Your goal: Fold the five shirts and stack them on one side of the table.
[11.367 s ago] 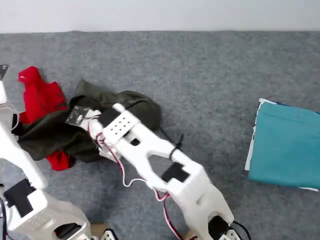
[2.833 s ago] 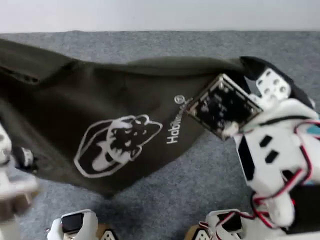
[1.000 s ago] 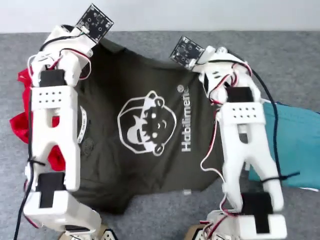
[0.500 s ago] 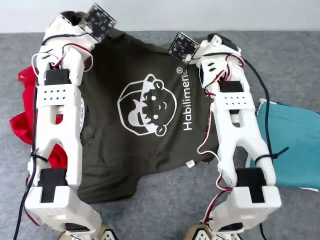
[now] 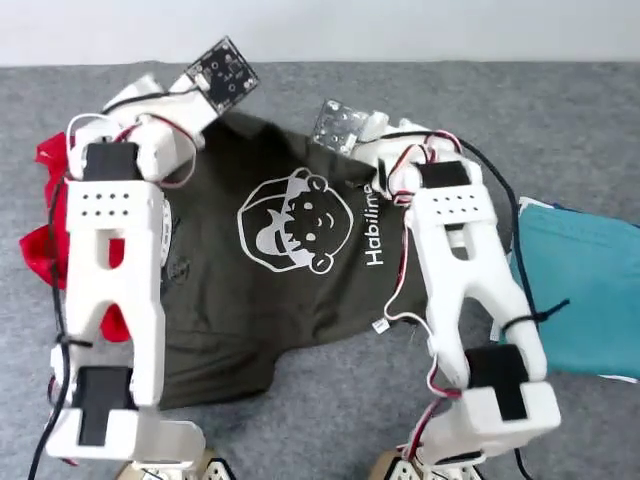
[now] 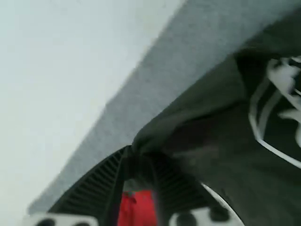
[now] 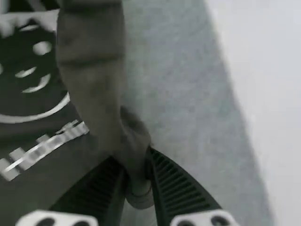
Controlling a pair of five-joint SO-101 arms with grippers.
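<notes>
A dark olive shirt (image 5: 290, 290) with a white cartoon print lies spread face up on the grey table (image 5: 560, 130). The left arm (image 5: 110, 230) and the right arm (image 5: 460, 240) hold its far edge, the left at a shoulder, the right at the hem end. In the left wrist view my left gripper (image 6: 138, 162) is shut on a pinch of the olive fabric (image 6: 225, 155). In the right wrist view my right gripper (image 7: 136, 181) is shut on a bunched fold of the same shirt (image 7: 89, 94). A red shirt (image 5: 55, 165) lies crumpled at the left, partly under the olive one and the left arm.
A folded teal shirt (image 5: 575, 300) rests at the right edge of the table on top of other folded cloth. Bare grey table stretches along the far side and the near middle. A white wall (image 5: 400, 30) rises behind the table.
Both grippers have lifted the shirt's far edge. The shirt now has its far side higher off the table.
</notes>
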